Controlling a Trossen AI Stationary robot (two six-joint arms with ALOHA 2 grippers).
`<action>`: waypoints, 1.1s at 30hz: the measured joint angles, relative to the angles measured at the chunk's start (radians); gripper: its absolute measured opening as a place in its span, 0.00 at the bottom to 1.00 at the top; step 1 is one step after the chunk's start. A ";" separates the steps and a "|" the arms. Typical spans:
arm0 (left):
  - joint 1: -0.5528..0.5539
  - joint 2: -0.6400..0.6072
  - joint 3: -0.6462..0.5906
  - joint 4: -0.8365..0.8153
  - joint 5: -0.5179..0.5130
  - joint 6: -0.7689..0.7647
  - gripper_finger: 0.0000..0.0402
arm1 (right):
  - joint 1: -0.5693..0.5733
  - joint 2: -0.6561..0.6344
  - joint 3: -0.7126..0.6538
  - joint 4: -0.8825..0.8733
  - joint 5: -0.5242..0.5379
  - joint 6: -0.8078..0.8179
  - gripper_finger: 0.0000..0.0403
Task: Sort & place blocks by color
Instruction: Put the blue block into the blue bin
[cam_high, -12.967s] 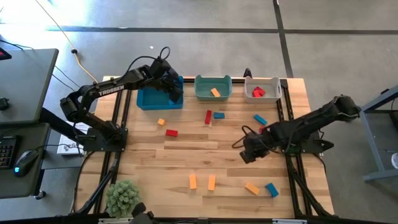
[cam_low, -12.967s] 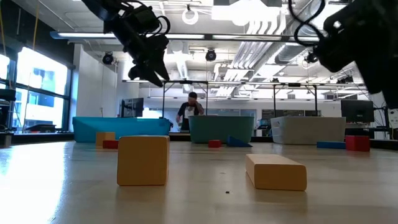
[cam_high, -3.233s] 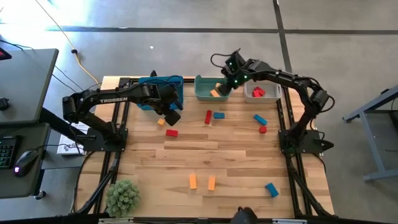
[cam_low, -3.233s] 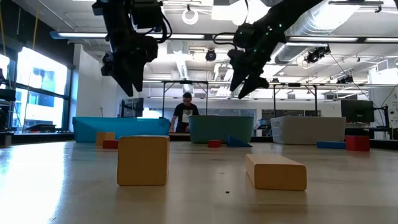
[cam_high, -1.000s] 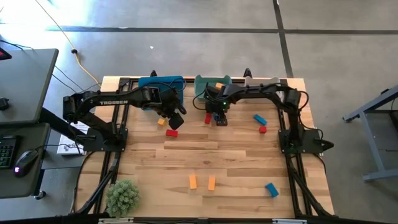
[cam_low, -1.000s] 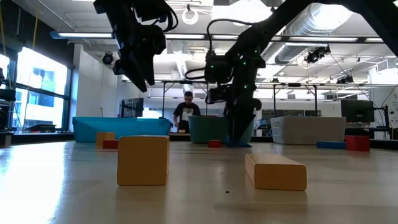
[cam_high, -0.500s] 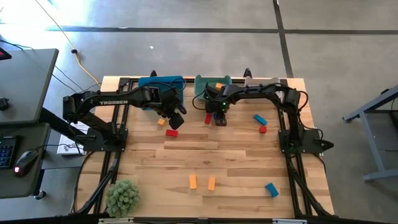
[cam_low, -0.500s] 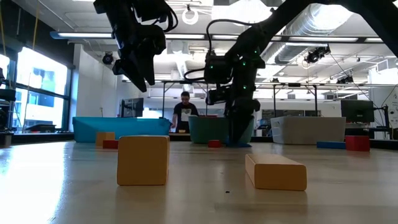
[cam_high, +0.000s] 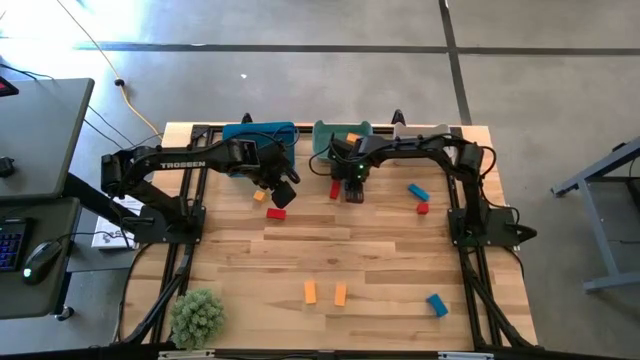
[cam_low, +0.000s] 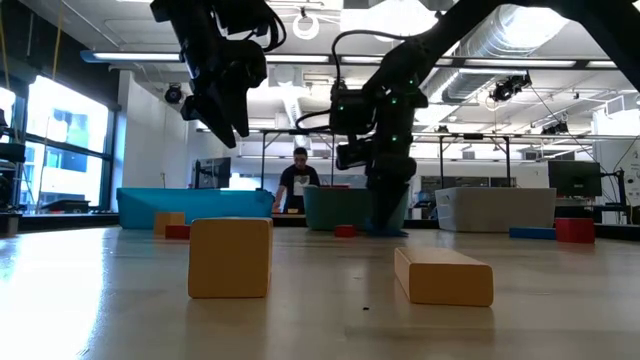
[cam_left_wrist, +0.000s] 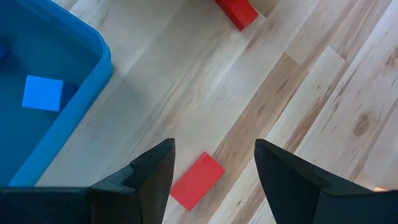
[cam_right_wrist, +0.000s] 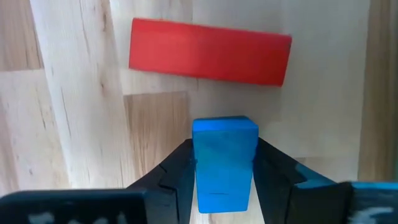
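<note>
Right gripper closed on a blue block, ready to lift.

From above, the right gripper (cam_high: 352, 190) is down on the table just before the teal bin (cam_high: 325, 136), a red bar (cam_high: 334, 189) beside it; the left gripper (cam_high: 283, 191) hangs near a red block (cam_high: 276, 213). At table level, the right gripper (cam_low: 385, 215) reaches down to the tabletop. In the right wrist view the blue block (cam_right_wrist: 224, 163) sits squarely between the jaws, both fingers (cam_right_wrist: 177, 171) pressing its sides, its long axis running along them, the red bar (cam_right_wrist: 210, 51) just past its end, lying crosswise. In the left wrist view the jaws stand apart over a red block (cam_left_wrist: 197, 181); the blue bin (cam_left_wrist: 78, 109) is near.

Two dark arms, white "TROSSEN" lettering
</note>
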 joint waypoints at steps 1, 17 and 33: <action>0.000 0.000 0.000 0.000 0.000 0.005 0.53 | 0.001 -0.001 0.000 -0.006 0.003 0.000 0.28; 0.000 0.000 0.000 -0.004 0.000 0.044 0.53 | 0.020 -0.001 0.111 -0.124 0.001 0.106 0.28; 0.090 0.000 0.000 -0.004 0.079 0.175 0.53 | 0.081 -0.003 0.411 -0.178 -0.014 0.215 0.28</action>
